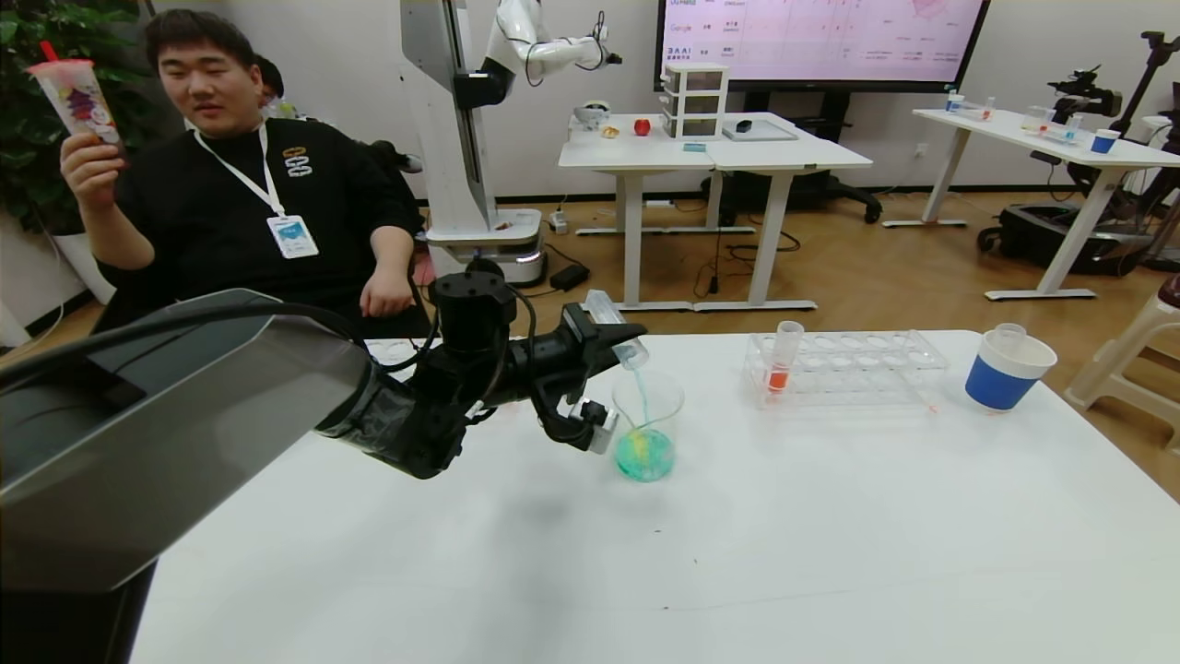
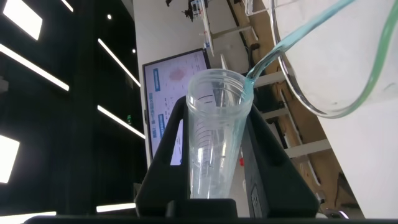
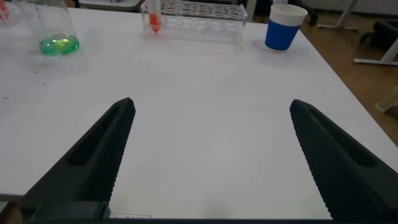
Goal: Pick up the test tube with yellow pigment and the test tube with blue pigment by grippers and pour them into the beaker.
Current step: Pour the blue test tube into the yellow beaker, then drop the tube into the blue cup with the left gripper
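Note:
My left gripper (image 1: 610,343) is shut on the test tube with blue pigment (image 1: 616,330) and holds it tipped mouth-down above the beaker (image 1: 647,426). A thin cyan stream (image 1: 638,383) runs from the tube's mouth into the beaker, which holds green liquid with yellow swirls. In the left wrist view the nearly empty tube (image 2: 214,143) sits between the black fingers (image 2: 165,155), with the beaker rim (image 2: 336,114) beyond it. My right gripper (image 3: 211,106) is open and empty over bare table; the beaker (image 3: 56,34) is far from it. No tube with yellow liquid shows.
A clear tube rack (image 1: 853,367) holding one orange-red tube (image 1: 782,361) stands at the back right of the white table (image 1: 737,553). A blue-and-white paper cup (image 1: 1005,371) with a clear tube in it stands farther right. A seated person (image 1: 258,194) is behind the table's far left.

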